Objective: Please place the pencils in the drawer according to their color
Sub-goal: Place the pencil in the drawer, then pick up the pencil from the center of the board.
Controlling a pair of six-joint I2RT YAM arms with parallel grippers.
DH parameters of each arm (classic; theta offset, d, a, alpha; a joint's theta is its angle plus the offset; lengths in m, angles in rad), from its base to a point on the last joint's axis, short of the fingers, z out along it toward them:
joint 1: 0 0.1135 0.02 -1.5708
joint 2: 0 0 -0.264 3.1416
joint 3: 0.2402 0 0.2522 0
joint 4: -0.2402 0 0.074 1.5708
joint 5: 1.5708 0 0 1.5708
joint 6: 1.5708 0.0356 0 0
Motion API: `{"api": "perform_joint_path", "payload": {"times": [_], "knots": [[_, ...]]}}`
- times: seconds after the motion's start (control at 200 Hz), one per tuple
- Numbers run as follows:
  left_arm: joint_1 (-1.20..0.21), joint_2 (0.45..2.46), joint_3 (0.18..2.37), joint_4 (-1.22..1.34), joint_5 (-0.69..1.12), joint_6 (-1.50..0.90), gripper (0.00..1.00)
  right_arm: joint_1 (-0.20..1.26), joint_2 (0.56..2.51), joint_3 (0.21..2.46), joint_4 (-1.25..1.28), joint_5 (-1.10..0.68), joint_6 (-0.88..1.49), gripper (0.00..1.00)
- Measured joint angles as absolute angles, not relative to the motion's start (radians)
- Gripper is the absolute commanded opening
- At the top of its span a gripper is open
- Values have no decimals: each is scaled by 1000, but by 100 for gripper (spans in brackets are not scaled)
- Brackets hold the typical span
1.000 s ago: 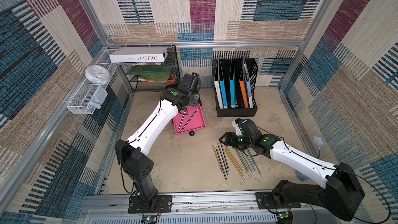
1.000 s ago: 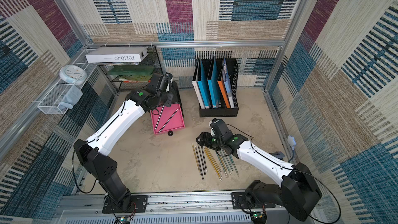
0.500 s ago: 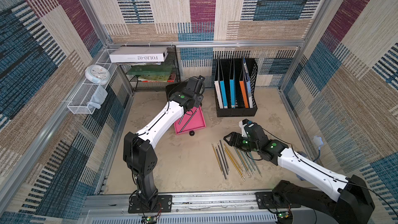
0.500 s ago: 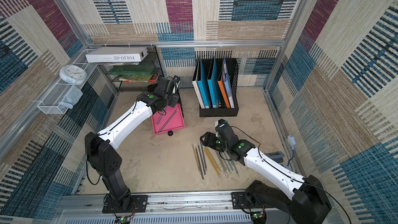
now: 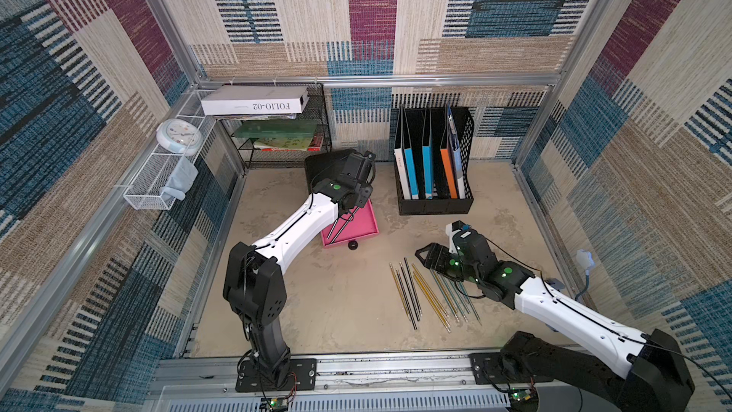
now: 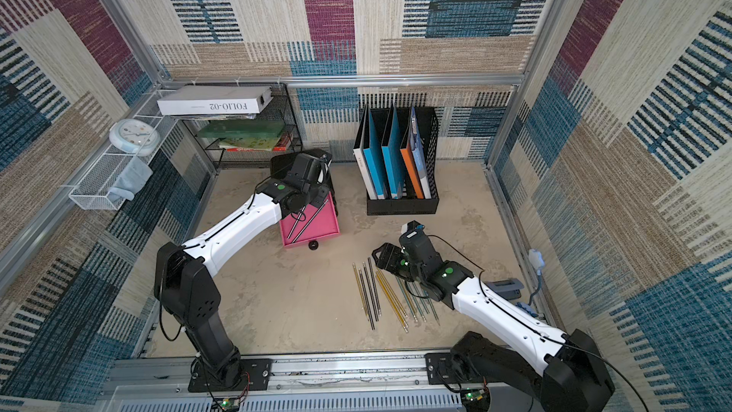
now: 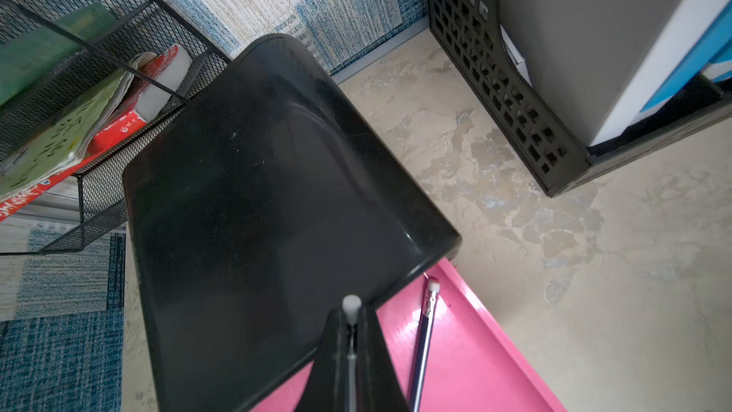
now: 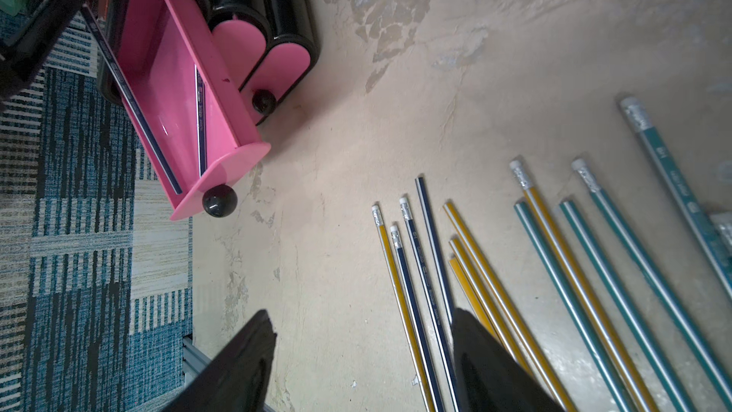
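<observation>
The drawer chest (image 5: 323,164) is black, and its top pink drawer (image 5: 362,227) is pulled out, knob (image 5: 352,245) at the front. My left gripper (image 7: 351,328) hangs over that drawer, shut on a black pencil (image 7: 351,307) that slants down into it. A second black pencil (image 7: 426,330) lies inside. Several pencils (image 5: 429,295) lie in a row on the table: black and yellow on the left, teal (image 8: 618,271) on the right. My right gripper (image 8: 360,323) hovers open and empty just over the row's far end, and shows in both top views (image 6: 386,257).
A black file holder (image 5: 433,202) with blue and orange folders stands at the back right. A wire rack (image 5: 285,140) with books and a white box (image 5: 253,99) fills the back left corner. On the left wall hang a clock (image 5: 178,136) and a mesh basket (image 5: 154,188).
My left arm has come down a little over the chest, still holding the black pencil. My right gripper has drifted slightly right and stays open.
</observation>
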State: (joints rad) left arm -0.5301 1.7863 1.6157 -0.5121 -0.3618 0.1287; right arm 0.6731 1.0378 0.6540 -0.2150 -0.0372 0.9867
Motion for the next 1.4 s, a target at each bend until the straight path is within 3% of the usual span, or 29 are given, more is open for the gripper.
{"api": "perform_joint_path", "payload": {"times": [0.08,0.27,0.421,1.032,1.397], "knots": [[-532,1781,1601,-511,-357,119,0,673,1038,654,-215,-37,988,75],[-541,1781,1576,-523,-350,112,26,673,1034,654,-215,-34,989,75],[-545,1781,1575,-534,-347,108,39,673,1025,654,-214,-33,989,75],[-560,1682,1713,-671,-316,-70,47,673,1027,678,-220,-30,951,81],[-667,1477,1528,-786,-264,-452,52,672,1027,686,-245,-32,890,85]]}}
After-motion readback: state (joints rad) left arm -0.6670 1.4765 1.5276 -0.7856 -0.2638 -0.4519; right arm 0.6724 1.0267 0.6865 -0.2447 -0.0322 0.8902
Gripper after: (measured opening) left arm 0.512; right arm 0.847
